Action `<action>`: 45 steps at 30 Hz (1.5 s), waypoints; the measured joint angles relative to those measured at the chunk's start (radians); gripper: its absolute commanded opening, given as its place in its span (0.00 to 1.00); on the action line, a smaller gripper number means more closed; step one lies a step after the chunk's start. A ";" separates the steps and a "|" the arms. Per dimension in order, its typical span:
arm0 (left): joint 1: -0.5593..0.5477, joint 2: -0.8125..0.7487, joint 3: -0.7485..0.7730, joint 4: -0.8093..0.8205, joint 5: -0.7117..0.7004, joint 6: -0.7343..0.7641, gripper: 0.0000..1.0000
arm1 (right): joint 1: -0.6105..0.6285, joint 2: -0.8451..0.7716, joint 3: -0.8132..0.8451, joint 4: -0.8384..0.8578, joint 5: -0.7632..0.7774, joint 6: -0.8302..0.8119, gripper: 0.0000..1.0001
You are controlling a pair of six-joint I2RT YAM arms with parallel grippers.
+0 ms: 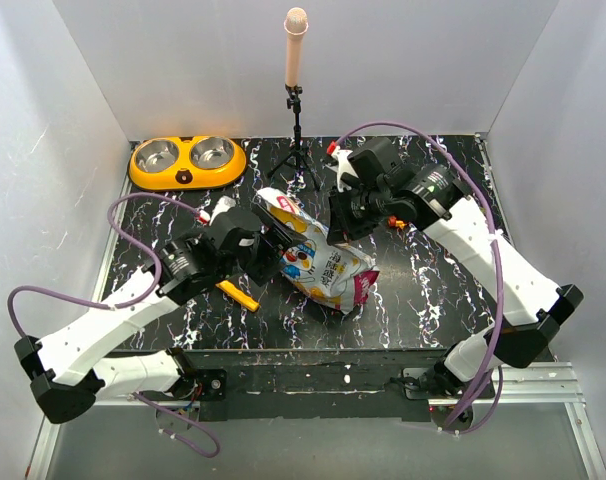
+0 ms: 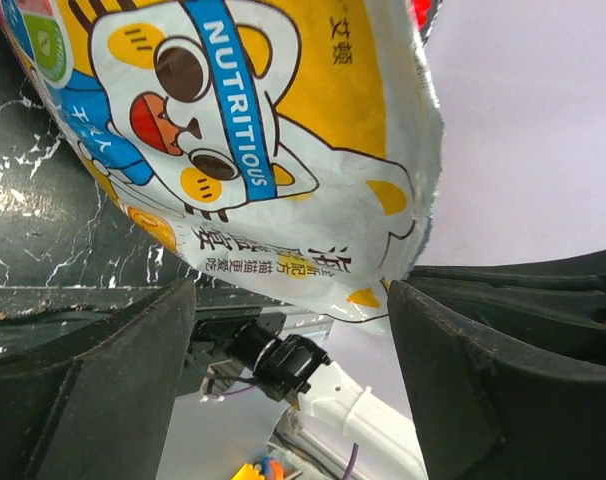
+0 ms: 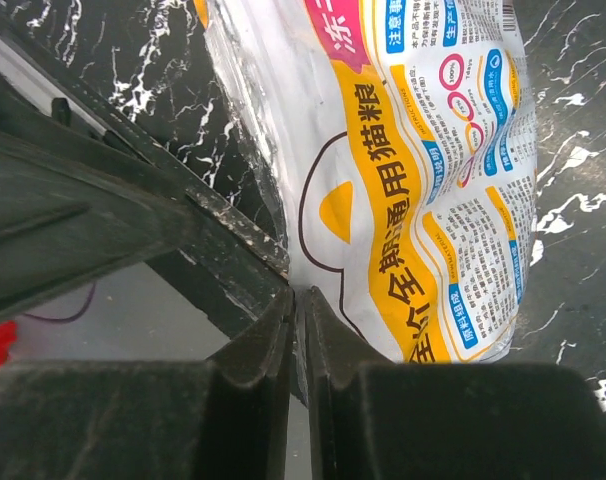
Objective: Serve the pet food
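The pet food bag, crinkly white with colourful print and a magenta band, is held up between my arms above the black marbled table. No kibble shows; it is hidden in the bag. My left gripper is at the bag's left edge. In the left wrist view it is open, and the bag's lower edge hangs between the fingertips. My right gripper is at the bag's far right edge. In the right wrist view it is shut on a thin edge of the bag.
A yellow-orange scoop lies partly under my left arm. The orange double bowl with steel cups stands at the back left. A microphone on a small tripod stands at the back centre. White walls enclose the table.
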 measured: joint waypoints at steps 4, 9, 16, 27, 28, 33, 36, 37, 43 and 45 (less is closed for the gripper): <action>0.006 -0.028 0.009 -0.002 -0.050 0.000 0.83 | 0.020 -0.003 -0.004 0.001 0.035 -0.010 0.01; 0.076 0.014 0.073 0.008 -0.052 0.029 0.83 | 0.021 -0.029 -0.032 0.021 0.042 -0.016 0.01; 0.229 0.091 0.081 0.064 0.033 0.069 0.76 | 0.007 -0.035 -0.042 0.034 -0.053 -0.005 0.01; 0.365 0.190 0.114 0.096 0.196 0.249 0.07 | -0.130 -0.033 -0.098 0.075 -0.272 0.058 0.02; 0.374 0.190 0.116 0.095 0.212 0.266 0.00 | -0.126 -0.031 -0.095 0.072 -0.266 0.051 0.06; 0.401 0.187 0.127 0.066 0.262 0.334 0.00 | -0.076 -0.025 -0.052 0.044 -0.185 0.000 0.24; 0.417 0.187 0.149 0.032 0.289 0.373 0.00 | -0.015 -0.022 -0.026 0.032 -0.099 -0.041 0.31; 0.421 0.187 0.157 0.018 0.299 0.384 0.00 | 0.000 -0.019 -0.021 0.027 -0.080 -0.051 0.33; 0.444 0.188 0.177 -0.014 0.360 0.423 0.00 | 0.079 0.024 0.043 0.023 0.025 -0.120 0.35; 0.453 0.188 0.173 -0.005 0.385 0.422 0.00 | 0.089 0.045 0.071 0.023 0.053 -0.139 0.35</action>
